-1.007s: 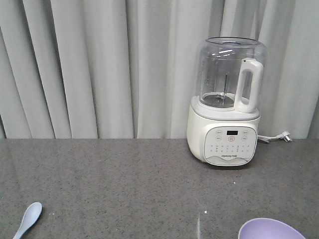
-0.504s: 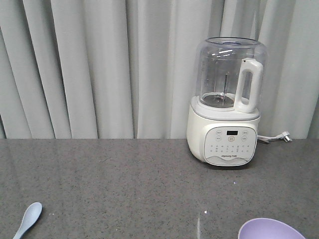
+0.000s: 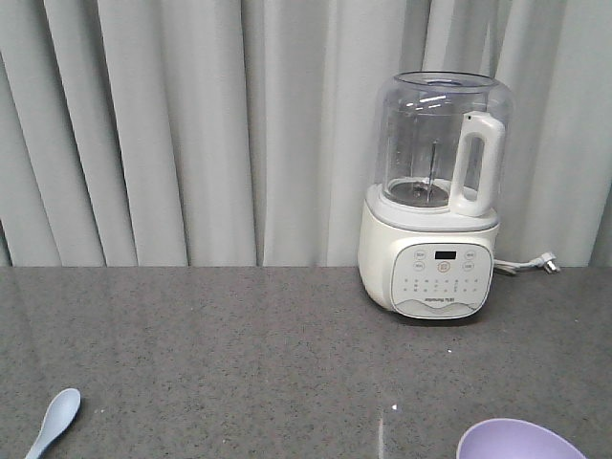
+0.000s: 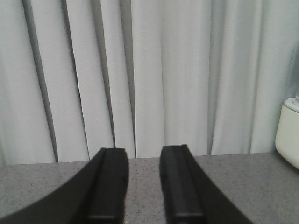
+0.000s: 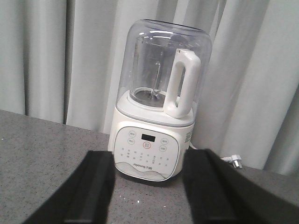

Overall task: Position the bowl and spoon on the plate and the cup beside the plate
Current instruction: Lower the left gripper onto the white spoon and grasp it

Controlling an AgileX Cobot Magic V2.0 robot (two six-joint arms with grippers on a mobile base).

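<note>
Two task pieces are in sight, and there is no change to log. Over the last second the spoon [image 3: 55,419] and the bowl [image 3: 521,442] lie just where they lay, and nothing on the desk [image 3: 239,354] has shifted. My reading is that the arranging is not yet begun, and you hold nothing.

Spoon: pale bluish-white, with a rounded scoop. The handle runs off the bottom edge of the front view. I cannot tell which face is up.
Bowl: lavender, matte. Only its far rim and a slice of the inside show at that same edge.
Plate and cup: in no view.

Neither piece shows in your wrist views, so neither lies ahead of a tool or between its fingers. I cannot place them closer than that. Guessing from the front view, which shows no tool, the spoon sits toward your left tool's side and the bowl toward your right tool's side.

Left tool [image 4: 142,186]: the fingers are parted by a narrow gap with bare desk between them, and nothing is pinched.
Right tool [image 5: 149,186]: the fingers are spread wide and also empty.

Beyond: a white blender [image 5: 156,107] with a clear jug stands straight ahead of the right tool, well apart from it. Its base just edges in ahead of the left tool, far to that tool's right. A grey curtain [image 3: 191,134] backs everything.

You will likely need to find the plate first.
</note>
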